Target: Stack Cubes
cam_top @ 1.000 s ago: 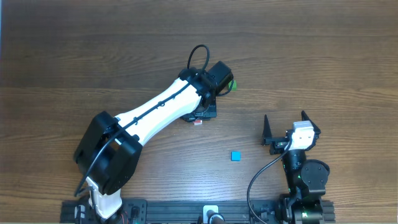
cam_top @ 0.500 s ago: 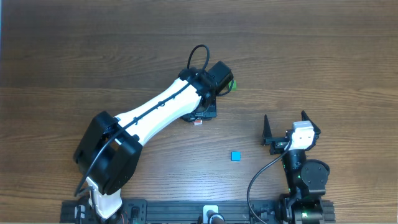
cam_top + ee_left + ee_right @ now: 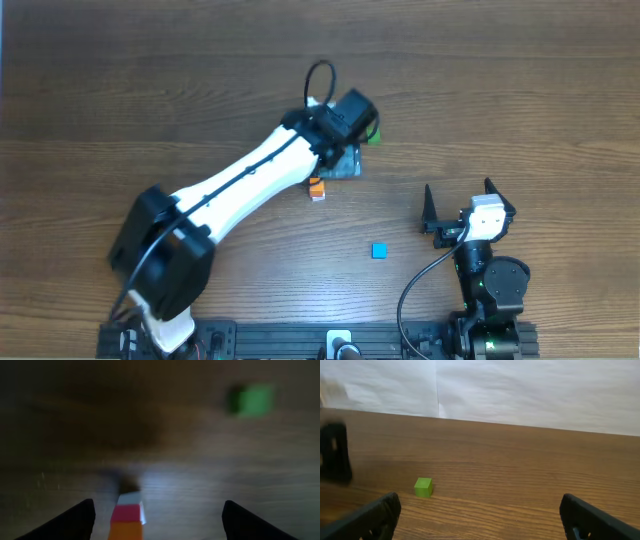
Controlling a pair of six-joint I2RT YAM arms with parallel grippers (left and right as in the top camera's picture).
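Observation:
A small stack of cubes (image 3: 316,188), orange over red over white (image 3: 127,516), stands on the wooden table near the middle. My left gripper (image 3: 345,140) hangs just beyond the stack, open (image 3: 160,527), its fingers wide apart and clear of the cubes. A green cube (image 3: 373,136) lies right by the left gripper's far side, and shows as well in the left wrist view (image 3: 255,400) and the right wrist view (image 3: 423,487). A blue cube (image 3: 378,250) sits alone nearer the front. My right gripper (image 3: 460,205) is open and empty (image 3: 480,525) at the right.
The wooden table (image 3: 520,90) has free room on the left, at the back and at the far right. A white wall (image 3: 530,390) rises behind the table's far edge. The left arm's dark gripper (image 3: 334,452) shows in the right wrist view.
My left gripper has drawn back from the stack towards the far side, uncovering the orange cube. The right arm and the blue cube have not moved.

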